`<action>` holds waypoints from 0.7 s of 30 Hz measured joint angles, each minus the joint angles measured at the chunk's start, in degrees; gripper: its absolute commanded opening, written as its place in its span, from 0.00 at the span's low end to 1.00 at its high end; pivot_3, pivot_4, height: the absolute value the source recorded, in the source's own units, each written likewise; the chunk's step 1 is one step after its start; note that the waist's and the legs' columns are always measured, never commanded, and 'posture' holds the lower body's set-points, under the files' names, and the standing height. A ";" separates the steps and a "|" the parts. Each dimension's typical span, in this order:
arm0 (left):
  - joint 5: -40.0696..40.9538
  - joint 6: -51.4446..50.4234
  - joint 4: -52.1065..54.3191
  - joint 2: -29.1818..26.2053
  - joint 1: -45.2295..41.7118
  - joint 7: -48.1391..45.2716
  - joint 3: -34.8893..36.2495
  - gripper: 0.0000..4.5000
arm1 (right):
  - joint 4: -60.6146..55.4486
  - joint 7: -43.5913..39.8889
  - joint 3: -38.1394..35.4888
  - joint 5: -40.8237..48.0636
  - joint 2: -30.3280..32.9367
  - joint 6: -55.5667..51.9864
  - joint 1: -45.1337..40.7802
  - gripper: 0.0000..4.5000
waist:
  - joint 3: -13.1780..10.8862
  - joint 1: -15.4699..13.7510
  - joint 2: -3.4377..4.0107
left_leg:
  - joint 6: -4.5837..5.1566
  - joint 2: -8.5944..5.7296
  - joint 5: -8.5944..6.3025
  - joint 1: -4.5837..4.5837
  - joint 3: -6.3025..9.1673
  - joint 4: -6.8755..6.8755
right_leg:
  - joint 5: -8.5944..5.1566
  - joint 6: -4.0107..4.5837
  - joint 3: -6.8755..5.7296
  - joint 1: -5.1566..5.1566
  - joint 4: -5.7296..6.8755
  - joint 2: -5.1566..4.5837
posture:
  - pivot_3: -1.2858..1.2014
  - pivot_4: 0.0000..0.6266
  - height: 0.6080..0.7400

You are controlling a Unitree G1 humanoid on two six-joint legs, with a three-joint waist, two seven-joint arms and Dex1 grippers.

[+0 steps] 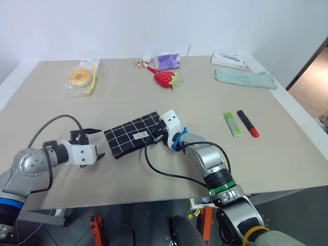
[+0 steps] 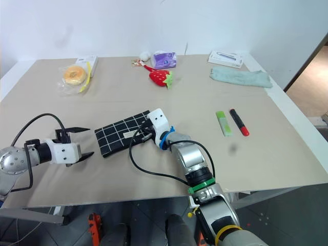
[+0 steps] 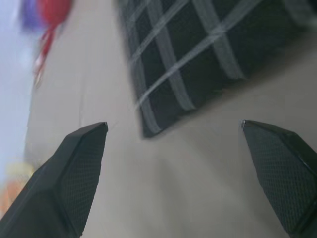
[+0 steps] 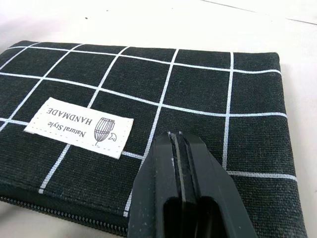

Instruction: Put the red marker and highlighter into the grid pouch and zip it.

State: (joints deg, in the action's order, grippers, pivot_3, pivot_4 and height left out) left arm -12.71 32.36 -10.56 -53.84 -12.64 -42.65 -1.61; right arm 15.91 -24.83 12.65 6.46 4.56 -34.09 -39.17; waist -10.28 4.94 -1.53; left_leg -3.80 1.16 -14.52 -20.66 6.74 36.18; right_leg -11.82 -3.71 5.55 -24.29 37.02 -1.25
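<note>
Grid pouch [image 1: 132,134] lies flat on worktop [image 1: 154,174], near centre, zipper closed along near edge, white label up. Right gripper [image 4: 181,148] over pouch's right end, fingers pressed together, holding nothing seen; contact with fabric unclear. Left gripper [image 1: 95,143] just left of pouch, fingers wide apart, empty, tips near pouch's left corner. Highlighter [image 1: 232,124] and red marker [image 1: 248,123] side by side on worktop, well right of pouch. Strawberry plush [image 1: 165,78] far behind.
</note>
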 measured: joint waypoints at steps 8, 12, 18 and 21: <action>-14.11 18.48 -9.55 -0.77 -4.28 13.77 -3.23 1.00 | -0.08 -0.30 -0.34 0.00 -0.05 -0.83 0.09 0.01 | 0.26 -0.30 0.40 | 0.02 -0.04 -0.01 0.06 -0.01 0.00 | -0.01 -0.05 0.01 0.07 0.00 -0.03 | 0.52 0.24 1.00; -20.77 23.08 -15.78 1.36 -8.67 21.28 -6.41 1.00 | 0.00 -0.40 -0.42 -0.02 0.00 -2.01 0.10 0.01 | 0.57 -0.74 0.88 | 0.08 -0.11 0.03 0.21 0.00 0.03 | 0.02 -0.13 0.02 0.27 0.00 -0.07 | 0.52 0.24 1.00; -26.04 25.26 -22.53 3.88 -15.43 27.47 -10.95 1.00 | -0.05 -0.97 -0.33 -0.02 -0.12 -2.98 0.20 0.01 | 0.67 -0.81 1.04 | 0.32 -0.19 0.20 0.34 0.03 0.03 | 0.03 -0.15 0.08 0.47 0.00 -0.06 | 0.52 0.24 1.00; -28.21 25.68 -25.81 5.75 -18.96 29.77 -13.16 1.00 | -0.12 -1.00 -0.44 -0.03 0.05 -3.18 0.22 0.01 | 0.69 -0.90 1.09 | 0.36 -0.22 0.25 0.37 0.05 0.02 | 0.06 -0.21 0.11 0.59 0.00 -0.07 | 0.52 0.24 1.00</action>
State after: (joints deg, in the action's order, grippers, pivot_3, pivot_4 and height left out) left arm -40.93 58.04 -36.37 -48.10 -31.60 -12.88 -14.77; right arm 15.79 -25.83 12.21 6.43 4.61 -37.28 -38.95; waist -9.59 4.04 -0.44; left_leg -3.45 0.93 -14.27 -20.29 6.79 36.21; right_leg -11.76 -3.92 5.66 -23.69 37.02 -1.31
